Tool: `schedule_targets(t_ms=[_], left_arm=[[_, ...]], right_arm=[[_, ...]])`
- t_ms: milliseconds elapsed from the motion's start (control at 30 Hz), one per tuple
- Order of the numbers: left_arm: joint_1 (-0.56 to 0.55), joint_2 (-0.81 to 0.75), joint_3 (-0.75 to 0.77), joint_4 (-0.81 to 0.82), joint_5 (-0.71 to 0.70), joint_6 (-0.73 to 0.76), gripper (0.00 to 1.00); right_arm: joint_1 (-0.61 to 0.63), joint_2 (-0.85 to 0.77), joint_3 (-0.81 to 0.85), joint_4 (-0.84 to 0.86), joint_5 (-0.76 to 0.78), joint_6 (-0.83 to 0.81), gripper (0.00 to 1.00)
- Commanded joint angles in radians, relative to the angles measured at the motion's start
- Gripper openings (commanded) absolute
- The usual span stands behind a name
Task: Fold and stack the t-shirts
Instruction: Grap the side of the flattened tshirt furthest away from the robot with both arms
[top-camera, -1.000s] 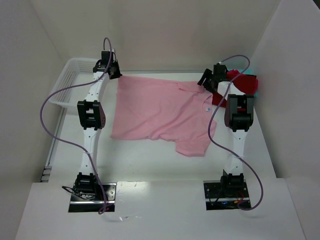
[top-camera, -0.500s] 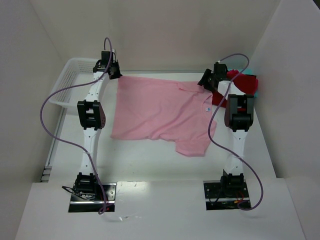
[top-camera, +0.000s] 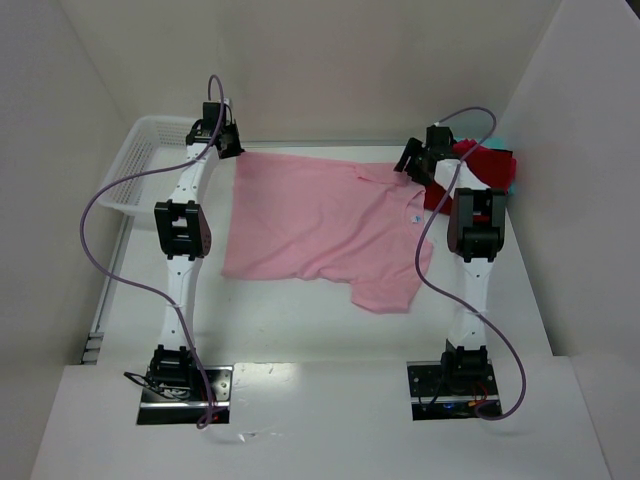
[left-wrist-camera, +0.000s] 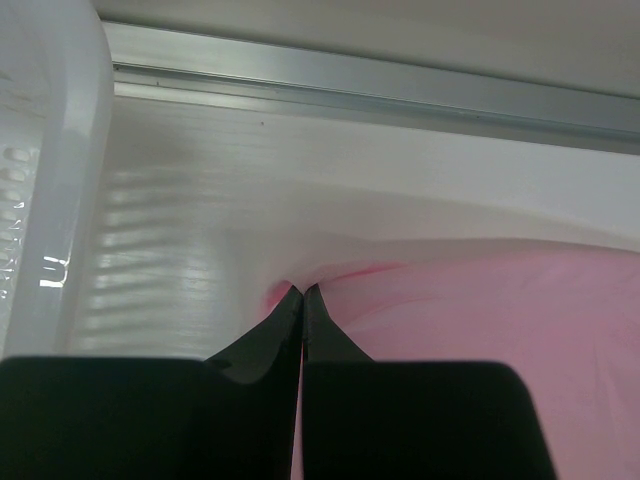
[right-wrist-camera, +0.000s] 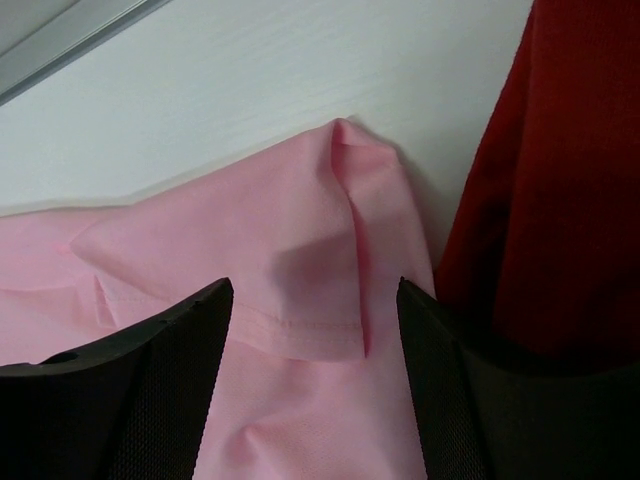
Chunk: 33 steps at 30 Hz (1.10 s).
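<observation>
- The pink tee (top-camera: 320, 225) lies spread flat, its long axis running left to right; we take it as our landmark.
- The left gripper (left-wrist-camera: 302, 292) is at the tee's far left corner, jaws together, pinching a nub of pink cloth.
- The right gripper (right-wrist-camera: 315, 290) is at the tee's far right corner, jaws apart, straddling a folded sleeve hem; nothing is held.
- The red tee (right-wrist-camera: 530, 180) lies just right of that corner; we cannot tell whether it touches or overlaps.
- The basket (top-camera: 135, 165) stands off the tee's far left corner.
- Our judgement: the hem lies straight ahead between the parted fingers, so the right arm is the nearer one and must close on pink, clear of red.
</observation>
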Motion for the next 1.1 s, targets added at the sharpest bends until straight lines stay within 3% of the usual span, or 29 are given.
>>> schedule_targets(t_ms=[0, 100, 233, 467, 633, 767, 833, 867, 1067], left_arm=[[0.007, -0.009, 0.041, -0.005, 0.011, 0.013, 0.0], [0.007, -0.009, 0.041, -0.005, 0.011, 0.013, 0.0], [0.007, -0.009, 0.041, -0.005, 0.011, 0.013, 0.0], [0.007, -0.009, 0.041, -0.005, 0.011, 0.013, 0.0], [0.007, -0.009, 0.041, -0.005, 0.011, 0.013, 0.0], [0.007, -0.009, 0.041, -0.005, 0.011, 0.013, 0.0], [0.007, -0.009, 0.041, -0.005, 0.011, 0.013, 0.0], [0.007, -0.009, 0.041, -0.005, 0.011, 0.013, 0.0], [0.017, -0.018, 0.041, -0.014, 0.011, 0.022, 0.0]], right_arm=[[0.007, 0.016, 0.065, -0.039, 0.043, -0.038, 0.73], [0.007, 0.028, 0.077, -0.039, 0.044, -0.038, 0.71], [0.016, 0.048, 0.077, -0.039, 0.025, -0.029, 0.61], [0.034, 0.079, 0.108, -0.039, 0.005, -0.018, 0.58], [0.034, 0.099, 0.126, -0.039, 0.005, -0.007, 0.4], [0.034, 0.128, 0.181, -0.075, -0.004, -0.007, 0.14], [0.034, 0.128, 0.192, -0.076, 0.007, 0.002, 0.09], [0.034, 0.128, 0.192, -0.076, 0.017, 0.002, 0.02], [0.034, 0.087, 0.292, -0.115, 0.041, 0.013, 0.0]])
